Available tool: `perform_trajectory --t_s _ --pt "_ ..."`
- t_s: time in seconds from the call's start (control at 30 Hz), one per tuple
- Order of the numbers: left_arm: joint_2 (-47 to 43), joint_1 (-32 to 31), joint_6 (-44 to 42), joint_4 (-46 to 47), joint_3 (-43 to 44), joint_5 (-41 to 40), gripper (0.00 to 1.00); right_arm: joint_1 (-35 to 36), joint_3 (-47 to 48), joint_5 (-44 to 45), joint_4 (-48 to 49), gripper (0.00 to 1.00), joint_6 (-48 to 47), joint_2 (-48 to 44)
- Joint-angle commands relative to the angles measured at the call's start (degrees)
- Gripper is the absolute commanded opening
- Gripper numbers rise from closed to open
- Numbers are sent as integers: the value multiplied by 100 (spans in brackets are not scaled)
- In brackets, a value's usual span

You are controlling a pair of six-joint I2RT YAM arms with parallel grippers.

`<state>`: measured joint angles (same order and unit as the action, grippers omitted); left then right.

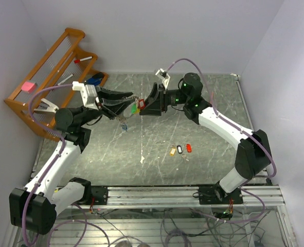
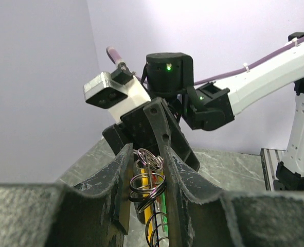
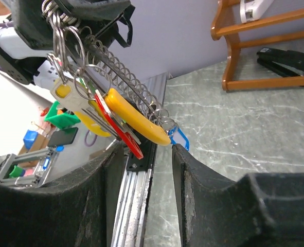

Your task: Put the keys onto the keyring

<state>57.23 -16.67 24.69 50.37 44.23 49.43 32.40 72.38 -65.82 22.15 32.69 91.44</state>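
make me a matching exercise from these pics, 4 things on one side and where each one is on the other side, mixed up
Things
1. keyring
2. three loose keys
3. wooden rack
4. black stapler

Places
A. on the table, at the foot of the rack
B. lying flat on the table, right of centre
C. off the table, pinched in the left gripper
D. along the left wall, at the far end

Pairs: 1-C, 2-B, 3-D, 4-A
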Motion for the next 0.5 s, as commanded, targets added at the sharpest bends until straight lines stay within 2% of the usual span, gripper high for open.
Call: perform_trajectory --t_s 0.0,0.47 --pt "-8 -56 142 420 0 -292 7 71 -213 160 1233 43 512 183" --pt "-34 -54 283 436 -19 -495 7 160 -401 374 2950 40 1445 518"
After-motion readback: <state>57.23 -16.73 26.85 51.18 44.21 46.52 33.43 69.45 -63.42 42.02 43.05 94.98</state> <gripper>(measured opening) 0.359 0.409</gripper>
